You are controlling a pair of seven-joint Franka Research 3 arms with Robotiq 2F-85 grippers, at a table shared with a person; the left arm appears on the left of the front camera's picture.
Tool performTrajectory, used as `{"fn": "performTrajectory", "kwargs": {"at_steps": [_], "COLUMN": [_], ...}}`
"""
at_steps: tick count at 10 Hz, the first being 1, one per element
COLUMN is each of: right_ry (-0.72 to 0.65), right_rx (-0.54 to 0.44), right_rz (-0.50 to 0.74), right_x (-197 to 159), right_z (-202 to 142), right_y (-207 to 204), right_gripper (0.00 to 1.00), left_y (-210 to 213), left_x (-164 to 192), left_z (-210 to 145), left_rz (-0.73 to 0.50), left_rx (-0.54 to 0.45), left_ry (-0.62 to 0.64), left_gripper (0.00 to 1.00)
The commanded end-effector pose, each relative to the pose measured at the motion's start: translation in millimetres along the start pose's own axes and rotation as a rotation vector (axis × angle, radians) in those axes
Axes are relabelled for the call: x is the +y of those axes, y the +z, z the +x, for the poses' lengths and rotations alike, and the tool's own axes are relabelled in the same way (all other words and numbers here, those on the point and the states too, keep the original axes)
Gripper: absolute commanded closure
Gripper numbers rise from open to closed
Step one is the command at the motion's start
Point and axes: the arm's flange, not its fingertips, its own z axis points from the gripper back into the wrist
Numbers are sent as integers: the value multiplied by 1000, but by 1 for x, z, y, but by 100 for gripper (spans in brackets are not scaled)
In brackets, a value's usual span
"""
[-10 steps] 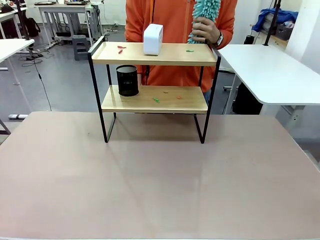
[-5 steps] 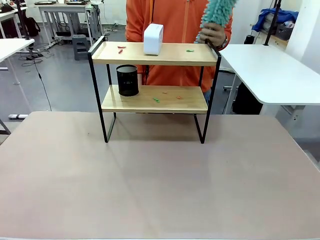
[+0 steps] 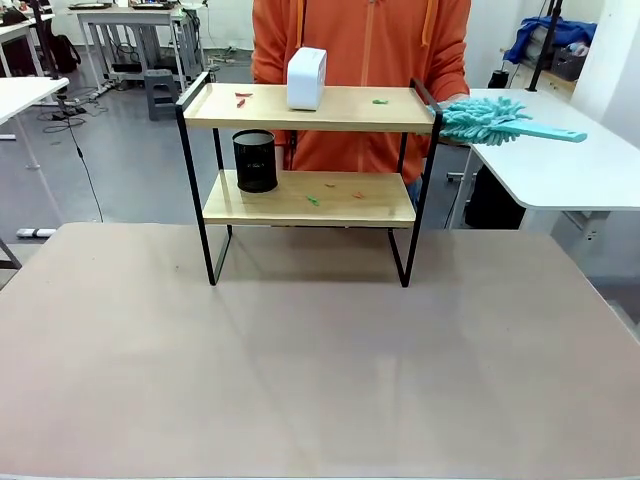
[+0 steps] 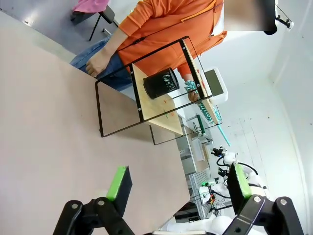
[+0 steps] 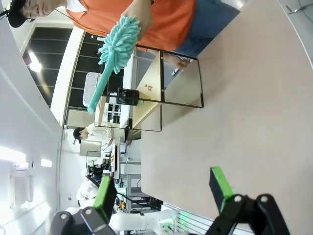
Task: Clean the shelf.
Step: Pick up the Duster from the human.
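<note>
While the person (image 3: 360,40) holds a teal duster (image 3: 480,120) just beside its right end, the shelf (image 3: 310,200) stands at the worktop's (image 3: 320,380) far middle; both arms' jaws are spread, empty.

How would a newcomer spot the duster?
Find the two-tier shelf near the far edge of the table. At its top board's right end, the duster sticks out sideways. It is the only fluffy teal thing; the box is white, the cup black.

Upright two-tier shelf (image 3: 310,198), boards littered
</note>
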Motion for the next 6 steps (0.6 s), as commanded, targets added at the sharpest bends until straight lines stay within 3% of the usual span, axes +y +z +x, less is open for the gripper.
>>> {"fn": "performTrajectory", "kwargs": {"at_steps": [1, 3, 4, 6], "right_ry": [30, -1, -48, -150], "right_rx": [-10, -2, 35, 5], "right_rz": [14, -2, 66, 47], "right_x": [0, -1, 25, 81], "right_z": [4, 0, 19, 63], "right_y": [0, 0, -15, -50], "right_gripper": [0, 0, 0, 0], "left_y": [-4, -4, -4, -4], "left_x": [3, 3, 3, 3], "left_z": [0, 0, 0, 0], "left_rz": [-19, -19, -19, -19], "left_rx": [-14, -14, -14, -14], "left_ry": [-22, -22, -22, -22], "left_gripper": [0, 0, 0, 0]}}
